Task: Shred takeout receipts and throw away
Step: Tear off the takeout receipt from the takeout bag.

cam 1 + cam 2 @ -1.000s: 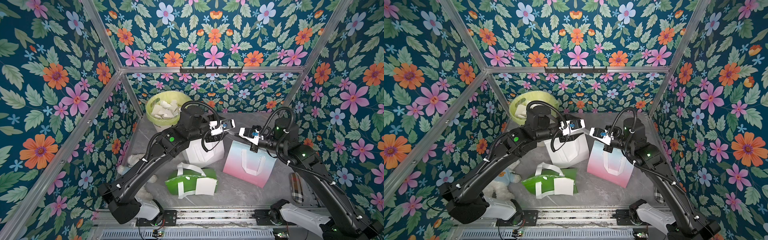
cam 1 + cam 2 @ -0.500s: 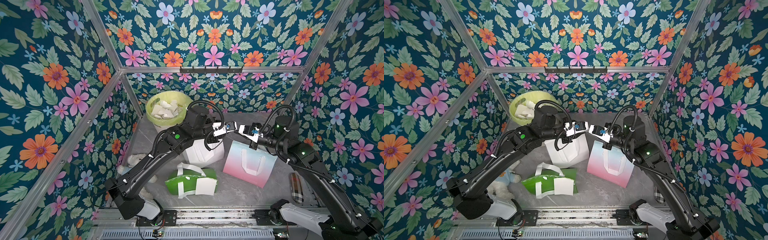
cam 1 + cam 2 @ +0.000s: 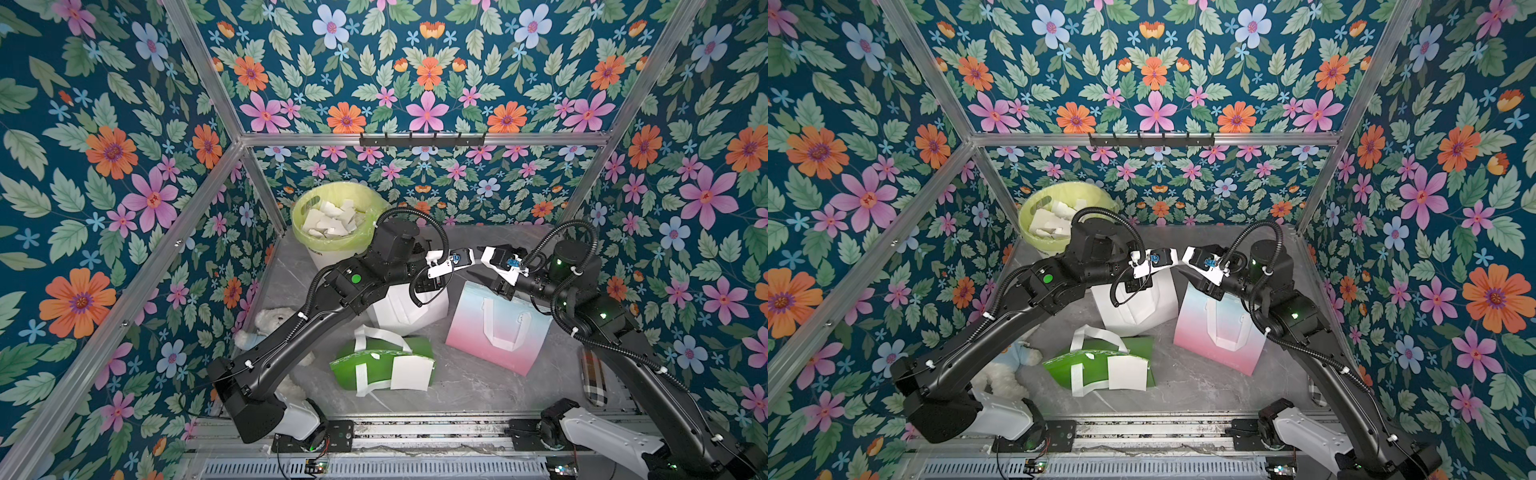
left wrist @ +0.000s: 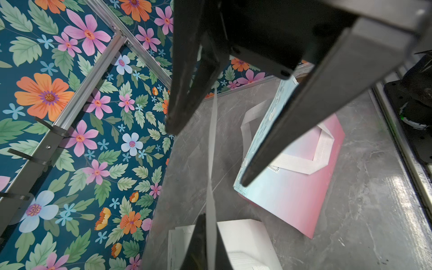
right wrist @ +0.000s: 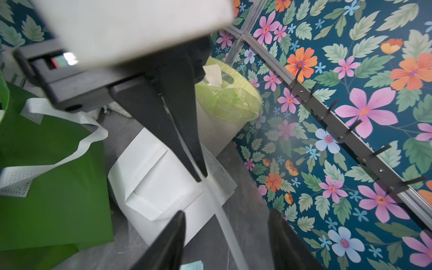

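Observation:
A takeout receipt (image 4: 212, 140) hangs edge-on as a thin white strip in mid-air above the bags. My left gripper (image 4: 207, 224) is shut on it, also seen from the right wrist (image 5: 198, 173). My right gripper (image 5: 228, 211) is open, its fingers (image 4: 292, 117) spread on either side of the same receipt (image 5: 233, 245) without touching it. In both top views the left gripper (image 3: 467, 257) and right gripper (image 3: 485, 254) meet tip to tip. Another white receipt (image 3: 409, 373) lies on the green bag (image 3: 374, 363).
A bin with a yellow-green liner (image 3: 305, 232) holds white paper scraps at the back left. A white tote bag (image 3: 409, 311) and a pink-blue bag (image 3: 496, 332) lie below the grippers. A teddy bear (image 3: 272, 322) sits left, a plaid object (image 3: 592, 376) right, a hook rail (image 3: 422, 139) behind.
My left arm moved down a little and its jaws closed on the receipt. The right gripper, shut before, has opened and let the receipt go.

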Controlling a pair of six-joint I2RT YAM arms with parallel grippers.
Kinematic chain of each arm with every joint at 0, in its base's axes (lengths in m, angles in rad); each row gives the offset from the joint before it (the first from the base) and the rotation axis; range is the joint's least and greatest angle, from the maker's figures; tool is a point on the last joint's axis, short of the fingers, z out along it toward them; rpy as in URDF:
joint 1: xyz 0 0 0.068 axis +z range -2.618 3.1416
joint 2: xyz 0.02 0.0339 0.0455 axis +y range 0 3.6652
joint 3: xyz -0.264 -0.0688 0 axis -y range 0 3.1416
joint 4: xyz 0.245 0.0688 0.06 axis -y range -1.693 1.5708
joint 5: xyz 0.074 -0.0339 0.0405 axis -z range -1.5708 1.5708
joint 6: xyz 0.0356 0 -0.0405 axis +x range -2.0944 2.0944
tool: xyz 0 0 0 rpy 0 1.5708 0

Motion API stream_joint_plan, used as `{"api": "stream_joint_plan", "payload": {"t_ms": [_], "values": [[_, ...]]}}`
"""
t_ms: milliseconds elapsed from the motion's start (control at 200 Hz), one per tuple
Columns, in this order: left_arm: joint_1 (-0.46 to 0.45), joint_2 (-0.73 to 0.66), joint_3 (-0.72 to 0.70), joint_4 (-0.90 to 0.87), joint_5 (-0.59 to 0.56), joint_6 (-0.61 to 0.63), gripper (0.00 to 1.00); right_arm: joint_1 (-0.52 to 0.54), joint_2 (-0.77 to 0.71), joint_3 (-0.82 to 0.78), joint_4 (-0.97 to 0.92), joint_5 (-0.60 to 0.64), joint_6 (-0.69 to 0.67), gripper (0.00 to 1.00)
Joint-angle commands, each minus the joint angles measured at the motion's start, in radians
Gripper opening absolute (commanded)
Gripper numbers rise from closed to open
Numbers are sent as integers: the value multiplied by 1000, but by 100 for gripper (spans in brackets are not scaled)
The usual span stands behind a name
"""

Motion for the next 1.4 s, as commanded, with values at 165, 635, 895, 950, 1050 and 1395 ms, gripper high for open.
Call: {"api": "stream_joint_plan", "payload": {"t_ms": [165,635,895,950,1050,1395], "values": [[135,-62,-77,219,304,-164,0,-221,-80,-139,419,-323,512,99],[166,-82,-194,472,463,-340,0,-231,180,-42,1016,-609,1348,99],[165,-73,-197,484,457,-357,0,-144,205,-21,969,-647,1314,99],[165,-73,-197,489,459,-363,0,-117,203,-4,901,-644,1261,96],[166,-71,-193,490,470,-367,0,-90,201,19,812,-607,1182,90],[165,-70,-195,494,471,-375,0,-64,240,39,807,-583,1169,73]]}}
